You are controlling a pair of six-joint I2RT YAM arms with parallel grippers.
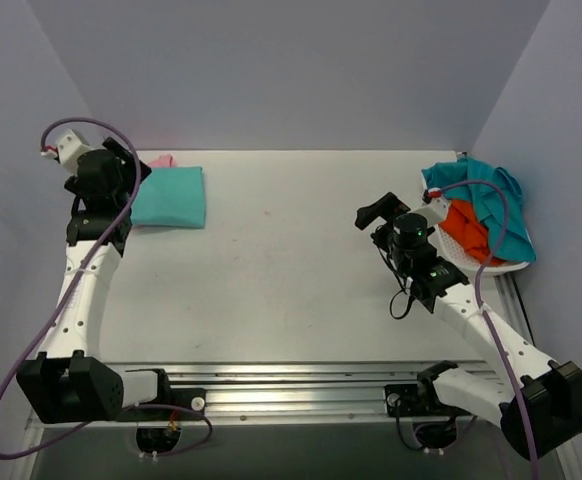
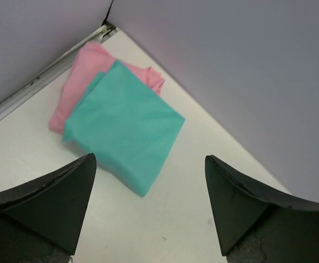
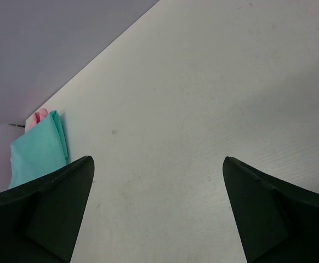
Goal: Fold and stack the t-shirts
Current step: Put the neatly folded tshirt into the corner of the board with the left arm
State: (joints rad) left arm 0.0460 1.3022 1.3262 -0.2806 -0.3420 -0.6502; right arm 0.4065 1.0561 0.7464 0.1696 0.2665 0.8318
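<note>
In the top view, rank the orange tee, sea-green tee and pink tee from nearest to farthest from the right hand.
1. Orange tee, just right of the right hand.
2. Sea-green tee, folded, far left.
3. Pink tee, far-left corner, beyond the sea-green one.

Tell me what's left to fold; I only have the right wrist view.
Observer: A white basket right of the right arm holds a crumpled teal shirt and an orange shirt.
Operator: And the far-left stack?
Observer: The folded sea-green shirt lies on a pink shirt that sticks out toward the corner.
Operator: Left tool?
Observer: The left tool hovers open above that stack, holding nothing.
</note>
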